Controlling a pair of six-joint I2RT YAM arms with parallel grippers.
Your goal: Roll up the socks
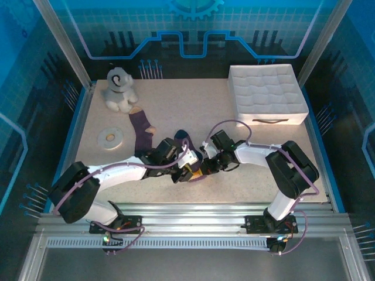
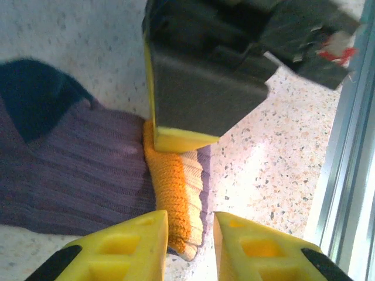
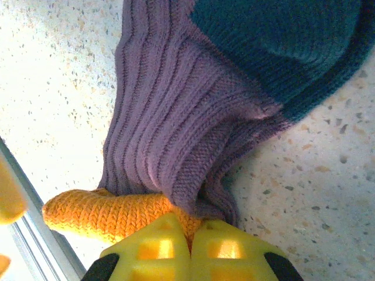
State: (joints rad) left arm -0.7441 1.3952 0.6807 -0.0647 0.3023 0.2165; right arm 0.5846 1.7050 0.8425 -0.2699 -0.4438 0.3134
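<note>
Speckled tabletop (image 1: 193,105), near edge: 1 of 2 socks is in hand.
Your right gripper (image 3: 190,246) is clamped on the navy-heeled sock (image 3: 176,117) beside its orange cuff (image 2: 176,187). Your left gripper (image 2: 190,228) stands slightly parted above the cuff's end, so a pull could let the fold spring flat. The top view gives you the second sock (image 1: 140,130), flat near the plush dog (image 1: 120,88). The left wrist view gives you that finger gap.

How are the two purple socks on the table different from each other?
The purple knit sock with the orange cuff has navy patches; the other purple sock has orange patches. The orange-cuffed sock is bunched, pinched in the right gripper's shut jaws; the other sock lies flat and untouched near the grey-white plush dog. Both are mostly purple.
</note>
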